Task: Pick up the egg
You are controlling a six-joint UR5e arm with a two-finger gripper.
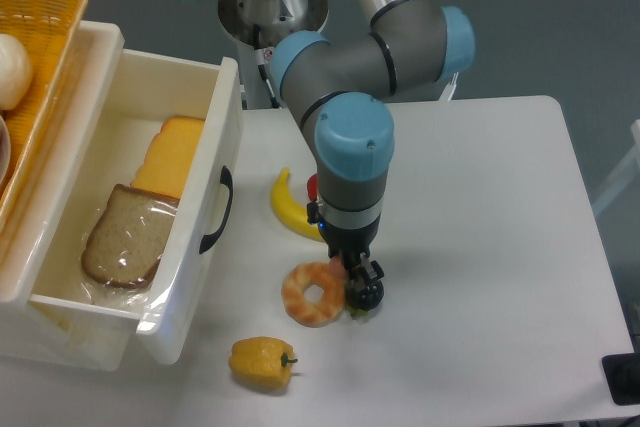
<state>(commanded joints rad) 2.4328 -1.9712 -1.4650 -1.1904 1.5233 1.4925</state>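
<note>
The egg (pixel 336 267) shows only as a small pinkish-brown bit under the wrist, just above the right rim of the glazed doughnut (pixel 311 295). My gripper (pixel 352 275) points down and appears shut on the egg. Most of the egg is hidden by the fingers (pixel 362 272). Directly below the gripper, a shiny black round fruit (pixel 366 295) lies touching the doughnut's right side.
A banana (pixel 288 210) and a partly hidden red pepper (pixel 313 187) lie behind the arm. A yellow pepper (pixel 262 363) sits near the front edge. At left, the white bin (pixel 225 127) holds bread (pixel 125 237) and cheese (pixel 172 155). A basket (pixel 45 7) holds a white ball (pixel 10 69).
</note>
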